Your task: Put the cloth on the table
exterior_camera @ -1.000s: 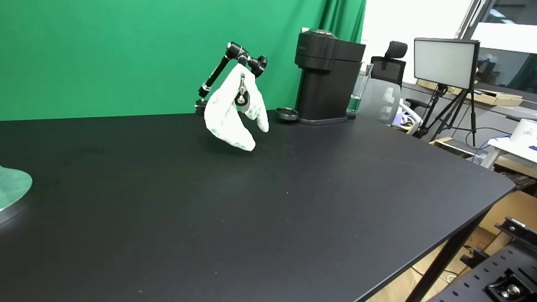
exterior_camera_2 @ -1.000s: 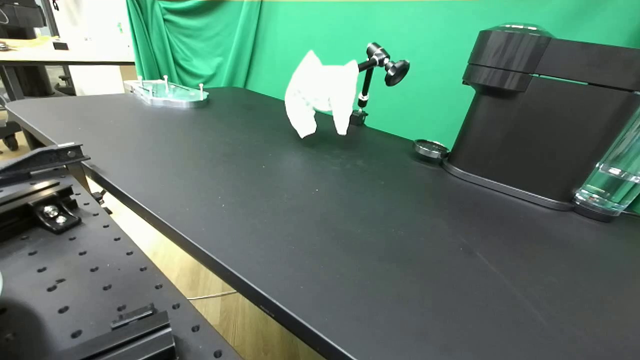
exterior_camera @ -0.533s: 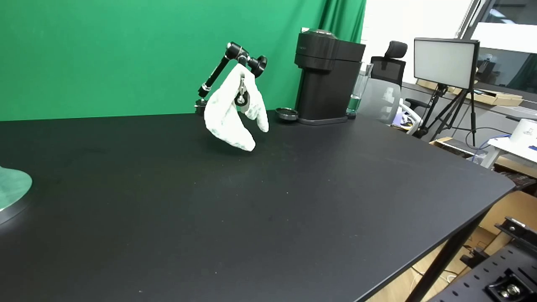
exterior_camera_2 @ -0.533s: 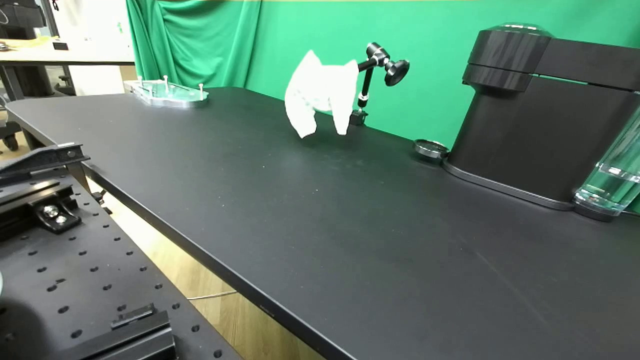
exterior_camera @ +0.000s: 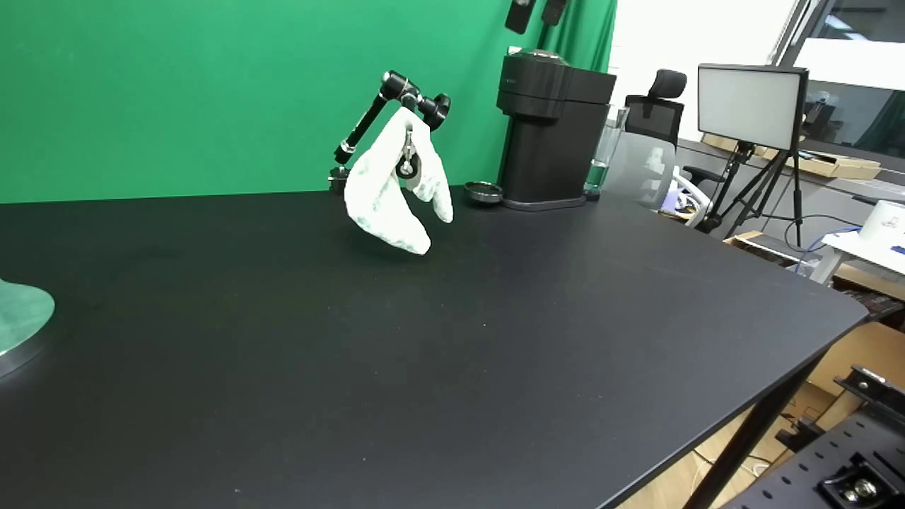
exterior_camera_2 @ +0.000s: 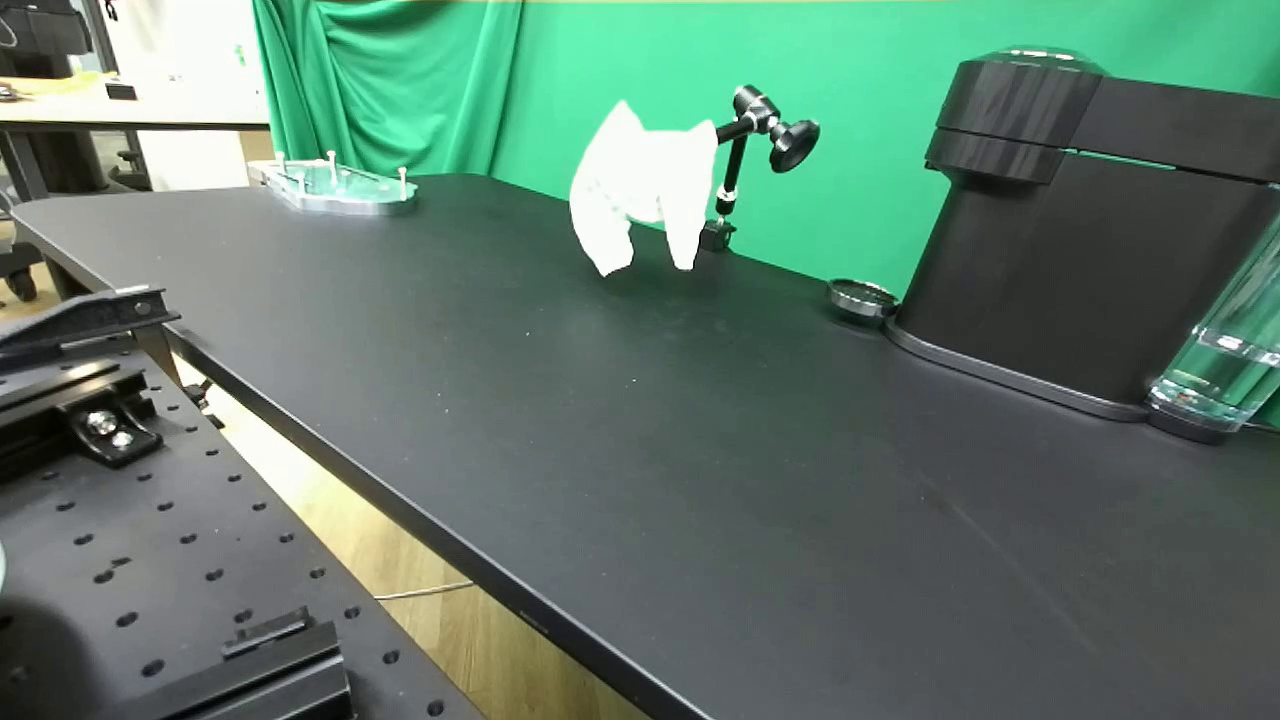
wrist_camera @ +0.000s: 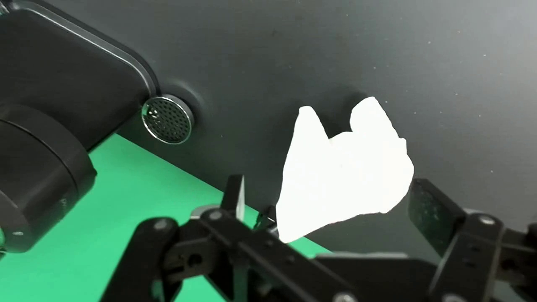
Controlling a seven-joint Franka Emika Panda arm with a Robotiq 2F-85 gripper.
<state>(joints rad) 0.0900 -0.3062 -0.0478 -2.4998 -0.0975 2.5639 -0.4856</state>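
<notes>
The white cloth is draped over a black jointed stand arm at the back of the black table. Its two ends hang down, seemingly just above the tabletop. The cloth and table also show in an exterior view. My gripper shows only as two dark, separated fingertips at the top edge, above the coffee machine. In the wrist view my gripper is open with nothing held. The cloth appears between its fingers but below them, above the table.
The stand arm has a knob beside the cloth. A black coffee machine with a clear water tank and round drip cup stands nearby. A green curtain backs the table. A clear plate with pegs lies at the far end.
My gripper's two fingertips have come into view at the top of an exterior view, above the coffee machine. The cloth and stand have not moved.
</notes>
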